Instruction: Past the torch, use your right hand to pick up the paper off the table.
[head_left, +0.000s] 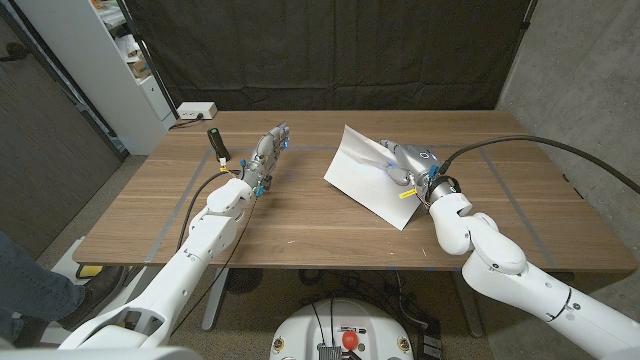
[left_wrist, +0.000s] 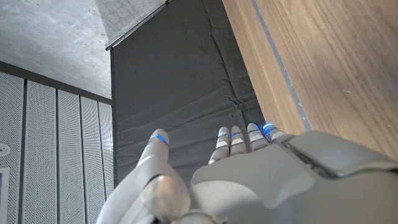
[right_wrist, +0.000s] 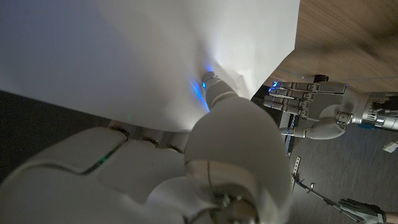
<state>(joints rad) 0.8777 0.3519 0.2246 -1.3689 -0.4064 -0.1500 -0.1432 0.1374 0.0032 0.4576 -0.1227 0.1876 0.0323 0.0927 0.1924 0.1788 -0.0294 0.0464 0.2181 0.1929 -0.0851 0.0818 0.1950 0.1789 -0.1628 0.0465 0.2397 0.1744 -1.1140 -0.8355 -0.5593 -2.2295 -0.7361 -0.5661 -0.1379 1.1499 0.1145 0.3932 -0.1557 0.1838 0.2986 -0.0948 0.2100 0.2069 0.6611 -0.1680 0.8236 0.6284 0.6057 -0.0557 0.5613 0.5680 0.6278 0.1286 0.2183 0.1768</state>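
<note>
Now right hand (head_left: 403, 163) grips paper (head_left: 362, 170), far edge lifted, near corner seemingly on counter (head_left: 300, 220). Lift-off remains. Left hand (head_left: 265, 155) idle beside torch (head_left: 217, 142), fingers apart, holding nothing.

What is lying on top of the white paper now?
The right hand is on the paper, gripping it; one corner is lifted. Its fingers under the sheet are covered, so I cannot tell their placement.

Torch (head_left: 217, 141) far-left — bare tabletop (head_left: 320, 215) between
</note>
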